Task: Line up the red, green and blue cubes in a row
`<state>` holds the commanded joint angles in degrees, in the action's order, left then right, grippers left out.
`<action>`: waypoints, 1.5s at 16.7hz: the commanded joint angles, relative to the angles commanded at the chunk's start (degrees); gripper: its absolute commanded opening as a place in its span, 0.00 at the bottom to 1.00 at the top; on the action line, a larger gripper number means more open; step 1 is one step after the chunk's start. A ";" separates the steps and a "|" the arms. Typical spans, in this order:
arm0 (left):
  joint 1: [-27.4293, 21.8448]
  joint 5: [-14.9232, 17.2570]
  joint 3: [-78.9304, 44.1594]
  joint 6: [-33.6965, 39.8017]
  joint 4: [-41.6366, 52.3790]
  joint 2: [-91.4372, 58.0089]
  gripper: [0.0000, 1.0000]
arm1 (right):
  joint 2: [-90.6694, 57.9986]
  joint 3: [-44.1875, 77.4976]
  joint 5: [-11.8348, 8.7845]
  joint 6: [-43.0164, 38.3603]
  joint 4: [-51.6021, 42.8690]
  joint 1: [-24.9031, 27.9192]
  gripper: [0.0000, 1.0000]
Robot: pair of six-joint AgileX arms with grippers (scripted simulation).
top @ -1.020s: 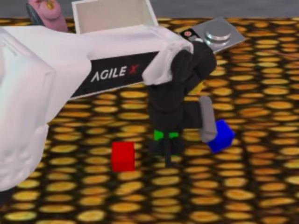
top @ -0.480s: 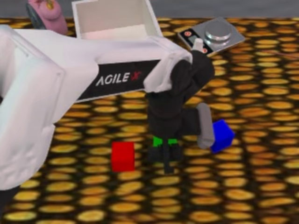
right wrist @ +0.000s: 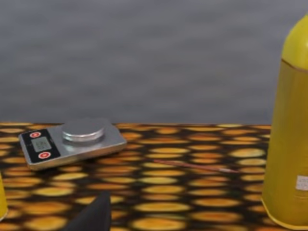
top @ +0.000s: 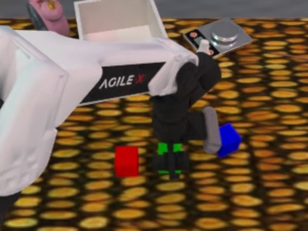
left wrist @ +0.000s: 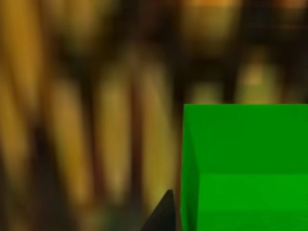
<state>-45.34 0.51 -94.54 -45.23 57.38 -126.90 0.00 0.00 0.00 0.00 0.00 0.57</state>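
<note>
The red cube (top: 126,160) rests on the table left of centre. Farther right lies the blue cube (top: 228,139), turned at an angle and partly behind a grey part of my left arm. Between the two, my left gripper (top: 169,161) points straight down, open around the green cube (top: 169,148). In the left wrist view the green cube (left wrist: 245,163) fills the lower right beside one dark fingertip (left wrist: 166,214), close over the blurred table. My right gripper is outside the top view; its wrist view shows one dark fingertip (right wrist: 96,211) with nothing near it.
A big white box (top: 156,19) stands at the back, with a pink object (top: 45,12) to its left. A silver kitchen scale (top: 219,36) lies at the back right. A tall yellow bottle (right wrist: 291,130) stands close to my right gripper.
My left gripper has come down a little with the green cube between the red and blue cubes. The red and blue cubes have stayed put.
</note>
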 joint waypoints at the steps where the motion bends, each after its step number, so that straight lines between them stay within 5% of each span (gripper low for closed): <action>1: 0.00 0.00 0.00 0.00 0.00 0.00 0.90 | 0.00 0.00 0.00 0.00 0.00 0.00 1.00; 3: 0.00 0.00 0.00 0.00 0.00 0.00 1.00 | 0.00 0.00 0.00 0.00 0.00 0.00 1.00; 12: 0.11 0.00 -0.20 -0.01 0.20 0.06 1.00 | 0.00 0.00 0.00 0.00 0.00 0.00 1.00; 19: 1.08 -0.03 -9.62 0.06 12.90 2.93 1.00 | 0.00 0.00 0.00 0.00 0.00 0.00 1.00; 25: 0.88 -0.03 -10.60 0.08 13.98 3.24 1.00 | -0.01 0.01 0.00 0.00 -0.01 0.00 1.00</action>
<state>-44.46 0.48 -105.14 -45.15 71.35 -123.66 -0.01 0.01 0.00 0.00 -0.01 0.58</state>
